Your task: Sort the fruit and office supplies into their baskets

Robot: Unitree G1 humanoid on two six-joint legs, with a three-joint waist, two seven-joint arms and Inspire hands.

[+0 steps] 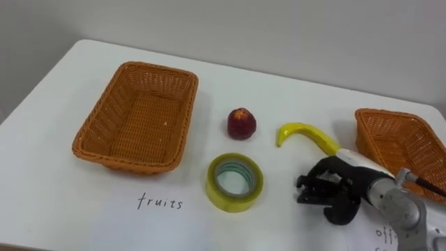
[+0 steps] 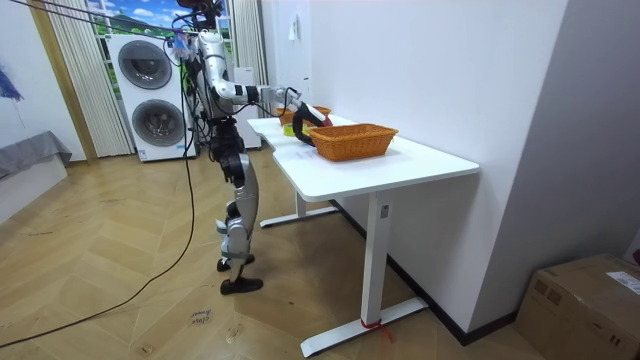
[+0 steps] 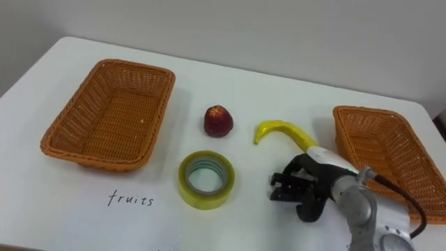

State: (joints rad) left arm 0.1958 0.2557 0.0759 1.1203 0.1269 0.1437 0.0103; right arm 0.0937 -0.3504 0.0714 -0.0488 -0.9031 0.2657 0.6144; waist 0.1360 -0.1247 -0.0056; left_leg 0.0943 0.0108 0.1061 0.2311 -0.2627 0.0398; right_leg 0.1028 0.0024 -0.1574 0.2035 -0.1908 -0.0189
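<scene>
Right hand [image 1: 334, 192] is near one end of the banana [image 1: 301, 132], which lies at its 11 o'clock; the hand is open and empty. Tape [image 1: 235, 183] lies at its 9 o'clock, and the 3 o'clock basket [image 1: 401, 146] is cut off.

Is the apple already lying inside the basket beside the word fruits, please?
No, the apple rests on the table, between the left basket and the banana, outside the basket's rim.
</scene>
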